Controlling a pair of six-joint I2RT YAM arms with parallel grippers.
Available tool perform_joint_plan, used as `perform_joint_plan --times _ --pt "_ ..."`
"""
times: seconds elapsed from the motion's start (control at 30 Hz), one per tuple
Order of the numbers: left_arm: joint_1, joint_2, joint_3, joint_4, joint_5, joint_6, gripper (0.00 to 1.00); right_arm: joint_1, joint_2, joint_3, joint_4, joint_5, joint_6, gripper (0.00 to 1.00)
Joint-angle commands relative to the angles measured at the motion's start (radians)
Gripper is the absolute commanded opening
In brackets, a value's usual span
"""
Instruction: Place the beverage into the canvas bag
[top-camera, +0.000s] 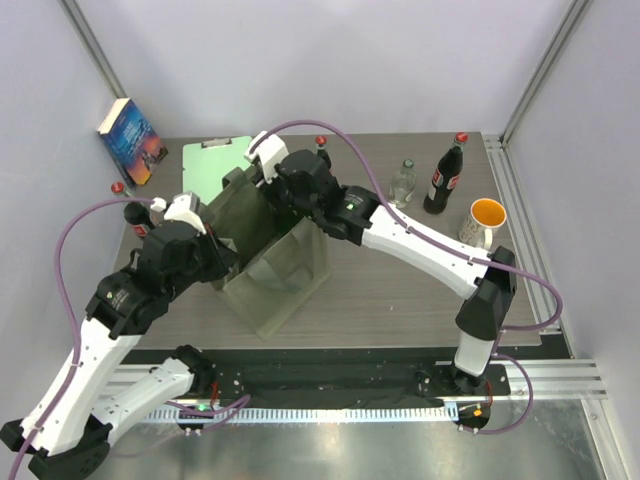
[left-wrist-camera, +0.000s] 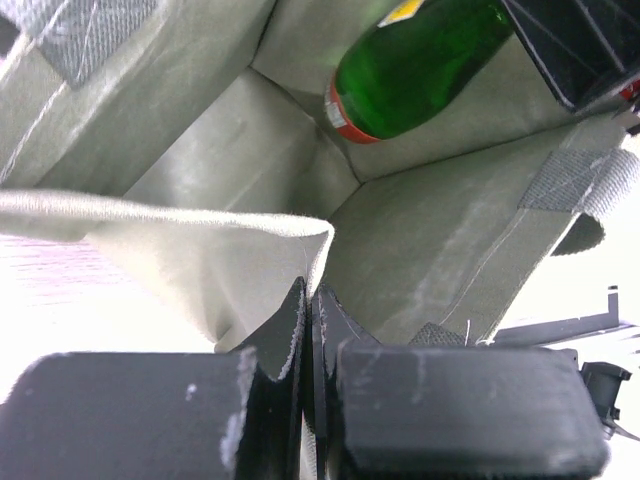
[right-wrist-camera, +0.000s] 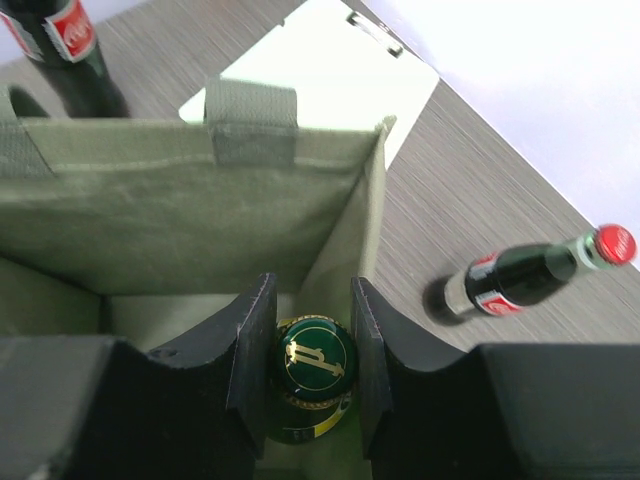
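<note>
The right gripper (right-wrist-camera: 310, 340) is clamped on the gold-capped neck of the green bottle (left-wrist-camera: 430, 60). The bottle hangs straight below its fingers, already down inside a compartment of the canvas bag (top-camera: 285, 285). The left gripper (left-wrist-camera: 308, 310) is pinched shut on the bag's fabric edge just ahead of it (holding the mouth open, I'd guess). Mostly done: what's left is settling the bottle, letting go and lifting clear.

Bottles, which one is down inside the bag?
The green bottle with the gold-printed cap, between the fingers of the right gripper inside the canvas bag. The dark red-capped cola bottles and the clear bottle stand outside it.
</note>
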Motion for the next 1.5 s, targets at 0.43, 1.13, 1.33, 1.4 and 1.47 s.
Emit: perform_joint_plan --times 0.43,1.13,1.33,1.4,1.47 --pt "-0.004 0.012 0.016 0.021 0.037 0.010 0.00 0.003 0.081 0.167 0.174 -0.093 0.019 0.01" --pt "-0.004 -0.017 0.014 -0.014 0.049 -0.010 0.00 -0.051 0.104 -0.035 0.282 -0.127 0.034 0.01" --pt "-0.004 -0.014 0.005 -0.016 0.049 -0.020 0.00 -0.057 0.096 -0.106 0.325 -0.099 0.036 0.01" --pt "-0.004 -0.009 0.003 -0.014 0.057 -0.025 0.00 -0.063 0.095 -0.133 0.346 -0.097 0.039 0.01" --pt "-0.004 -0.005 0.006 -0.014 0.063 -0.028 0.00 -0.072 0.093 -0.175 0.410 -0.103 0.046 0.01"
